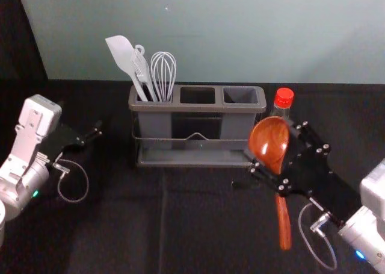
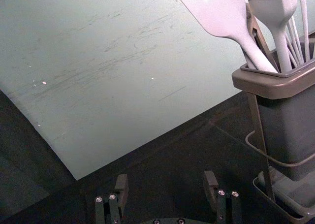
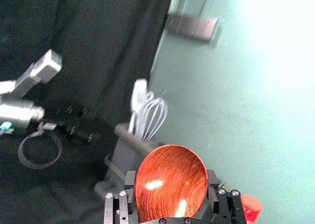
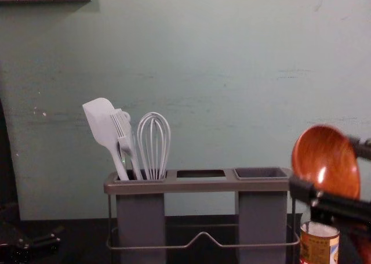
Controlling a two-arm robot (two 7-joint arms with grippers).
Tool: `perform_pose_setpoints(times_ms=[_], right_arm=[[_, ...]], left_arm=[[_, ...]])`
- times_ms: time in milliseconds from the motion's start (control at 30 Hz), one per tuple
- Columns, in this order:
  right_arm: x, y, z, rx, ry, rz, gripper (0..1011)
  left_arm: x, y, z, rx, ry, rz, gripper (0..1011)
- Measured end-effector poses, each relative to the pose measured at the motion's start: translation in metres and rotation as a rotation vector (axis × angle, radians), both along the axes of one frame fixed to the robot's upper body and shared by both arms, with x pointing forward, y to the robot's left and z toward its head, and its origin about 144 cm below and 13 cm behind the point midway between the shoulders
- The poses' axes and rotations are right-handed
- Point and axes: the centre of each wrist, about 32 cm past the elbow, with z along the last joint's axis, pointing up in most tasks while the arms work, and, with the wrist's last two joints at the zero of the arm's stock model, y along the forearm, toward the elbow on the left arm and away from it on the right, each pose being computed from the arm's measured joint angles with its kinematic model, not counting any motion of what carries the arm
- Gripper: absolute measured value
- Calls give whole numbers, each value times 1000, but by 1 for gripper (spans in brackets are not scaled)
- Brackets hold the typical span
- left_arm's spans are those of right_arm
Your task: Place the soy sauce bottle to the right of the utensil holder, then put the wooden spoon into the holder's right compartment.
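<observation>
The soy sauce bottle (image 1: 284,97) is standing right of the utensil holder (image 1: 198,107), toward the tabletop's (image 1: 120,226) far edge. Our right gripper (image 3: 171,178) is clasping the wooden spoon (image 1: 269,140), still needing the right compartment (image 1: 240,95); our left gripper (image 2: 166,179) is idling left, fingers wide.

Head view: lower body of the soy sauce bottle (image 1: 281,112) hidden behind the wooden spoon (image 1: 269,138) and right hand (image 1: 279,147); chest view cuts its base off at the bottom edge (label print too small to read). Left wrist view: utensil holder (image 2: 278,84) runs off the right edge, spatula (image 2: 221,12) and whisk (image 2: 304,27) off the top. Right wrist view: holder blurred, partly behind the spoon bowl.
</observation>
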Motion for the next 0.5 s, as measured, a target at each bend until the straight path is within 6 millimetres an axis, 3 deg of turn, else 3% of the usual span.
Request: perform_pose_setpoints(times_ms=[233, 500], right_arm=[[-3, -1, -9, 81, -101, -22, 854], [-4, 0, -11, 96, -102, -28, 854]], left_arm=[[0, 0, 0, 0, 0, 0, 1005], [0, 0, 0, 0, 0, 0, 1005]])
